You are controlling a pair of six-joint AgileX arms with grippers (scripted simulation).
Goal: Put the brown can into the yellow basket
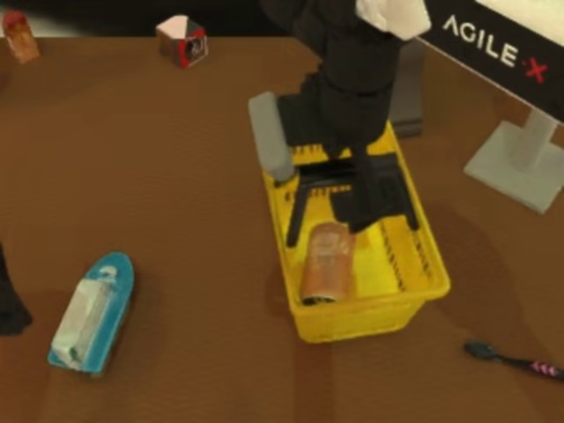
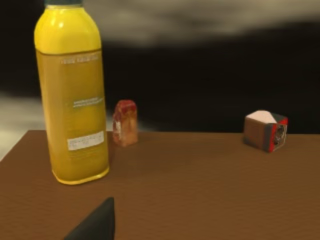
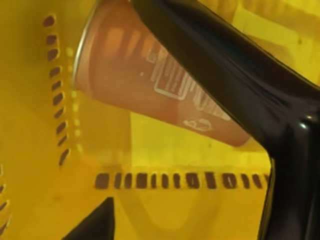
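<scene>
The brown can (image 1: 326, 263) lies on its side inside the yellow basket (image 1: 374, 319), near the front wall, its dark end toward the front. My right gripper (image 1: 354, 211) hangs over the basket just behind the can, open and holding nothing. In the right wrist view the can (image 3: 145, 80) rests on the yellow floor (image 3: 45, 200), apart from my fingertip (image 3: 100, 222). The basket's black handle (image 3: 235, 85) crosses in front of the can. My left gripper (image 1: 9, 308) is parked at the table's left edge, open and empty.
A teal boat-shaped item (image 1: 92, 308) lies front left. A red and white cube (image 1: 182, 40) and a small orange-red item (image 1: 19, 35) sit at the back left. A grey block (image 1: 269, 137) touches the basket's back corner. A black toothbrush (image 1: 515, 359) lies front right. A tall yellow bottle (image 2: 72, 100) shows in the left wrist view.
</scene>
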